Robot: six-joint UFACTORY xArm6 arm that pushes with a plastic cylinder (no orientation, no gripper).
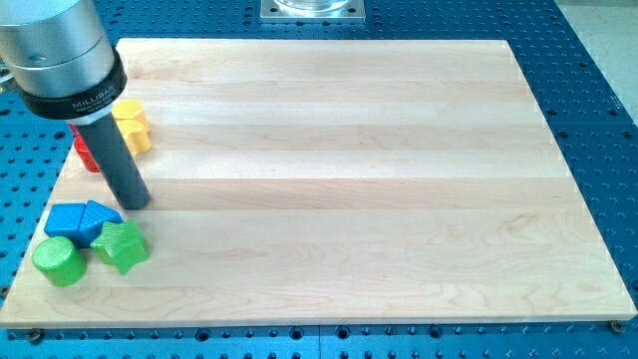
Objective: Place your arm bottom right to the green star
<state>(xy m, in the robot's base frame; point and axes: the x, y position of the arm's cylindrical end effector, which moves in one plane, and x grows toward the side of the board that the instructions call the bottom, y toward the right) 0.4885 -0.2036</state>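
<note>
My tip point(133, 202) rests on the wooden board point(339, 179) near its left edge. It is a plain dark rod with no jaws, so it holds nothing and touches no block that I can see. It stands just above the blue blocks and above the green star point(122, 246), slightly toward the view's right of the star's centre.

The green star lies near the board's bottom left corner. Touching it on its upper left are 2 blue blocks: a blue cube-like block point(67, 222) and a blue angular block point(100, 217) beside it. Just left of the star, near the board's edge, stands a green cylinder point(59, 261).

Further up, behind my rod, sits a yellow block point(132, 124), and a red block point(87, 150) is partly hidden by the rod; its shape I cannot tell.

A blue perforated table point(598, 130) surrounds the board.
</note>
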